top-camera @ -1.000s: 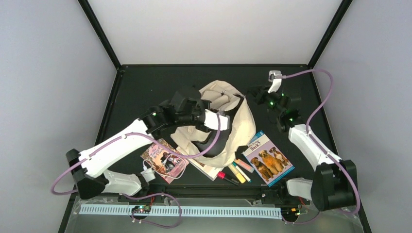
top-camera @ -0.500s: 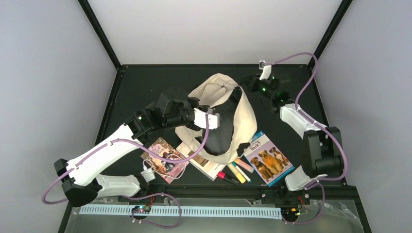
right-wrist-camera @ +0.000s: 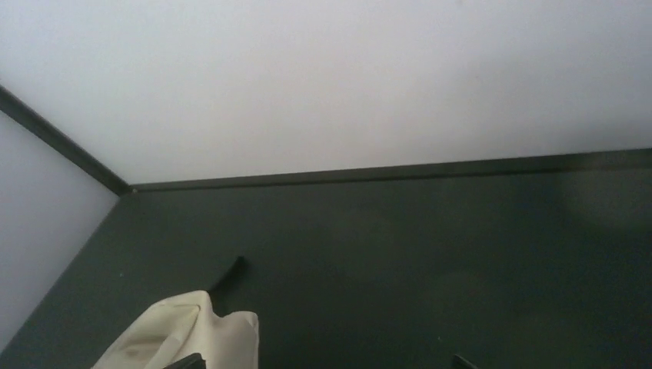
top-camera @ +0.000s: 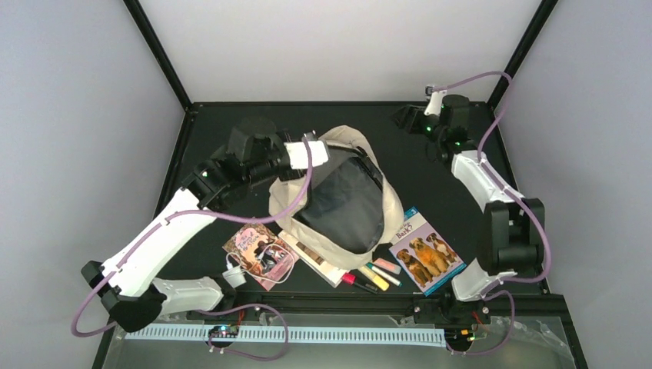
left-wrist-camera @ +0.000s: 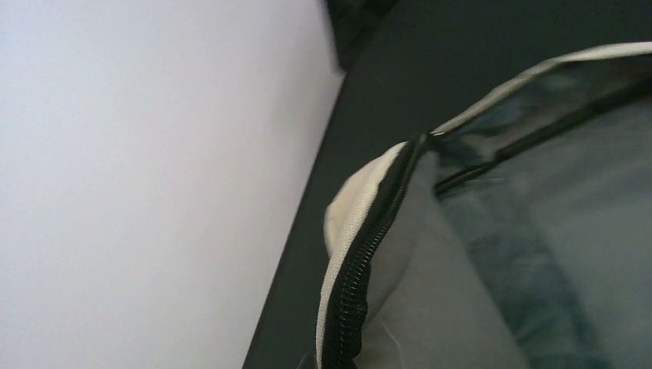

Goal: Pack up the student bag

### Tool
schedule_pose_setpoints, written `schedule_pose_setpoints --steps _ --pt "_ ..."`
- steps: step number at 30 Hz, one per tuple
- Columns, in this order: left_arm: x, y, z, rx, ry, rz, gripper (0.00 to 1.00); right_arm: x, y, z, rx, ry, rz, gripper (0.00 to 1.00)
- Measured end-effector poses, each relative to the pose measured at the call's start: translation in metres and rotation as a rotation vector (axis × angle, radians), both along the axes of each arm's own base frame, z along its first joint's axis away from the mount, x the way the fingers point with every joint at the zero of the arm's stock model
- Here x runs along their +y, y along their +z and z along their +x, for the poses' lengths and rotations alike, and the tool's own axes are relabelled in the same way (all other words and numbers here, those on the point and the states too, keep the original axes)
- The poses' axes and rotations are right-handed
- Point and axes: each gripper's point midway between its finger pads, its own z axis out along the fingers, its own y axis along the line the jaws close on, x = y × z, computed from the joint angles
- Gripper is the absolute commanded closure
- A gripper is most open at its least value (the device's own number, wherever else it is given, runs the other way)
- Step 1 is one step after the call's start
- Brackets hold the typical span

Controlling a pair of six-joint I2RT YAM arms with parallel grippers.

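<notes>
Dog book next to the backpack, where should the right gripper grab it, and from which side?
Grip the dog book by its right-hand long edge, coming from the right. It lies flat, with the backpack at its upper-left corner and markers along its left, while the right edge faces bare table. A finger probably must slide under.

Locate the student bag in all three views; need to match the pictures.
Top external: student bag lies mid-table, cream with a dark panel facing up.
Left wrist: it fills the right half, its dark zipper running up from the bottom edge.
Right wrist: only a cream corner shows, at bottom left.
Shared landmark: the black table meeting the pale wall.
</notes>
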Motion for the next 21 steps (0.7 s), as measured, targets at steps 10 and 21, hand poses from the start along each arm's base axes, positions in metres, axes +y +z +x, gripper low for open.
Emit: schedule_pose_setpoints --steps 10,21 --pt "0.051 0.022 0.054 -0.021 0.243 -0.053 0.98 -0.018 0.03 -0.092 0.055 -0.081 -0.026 0.12" --pt "0.084 0.044 0.069 -0.063 0.352 -0.066 0.98 -0.072 -0.124 -0.205 0.598 -0.325 -0.176 0.0"
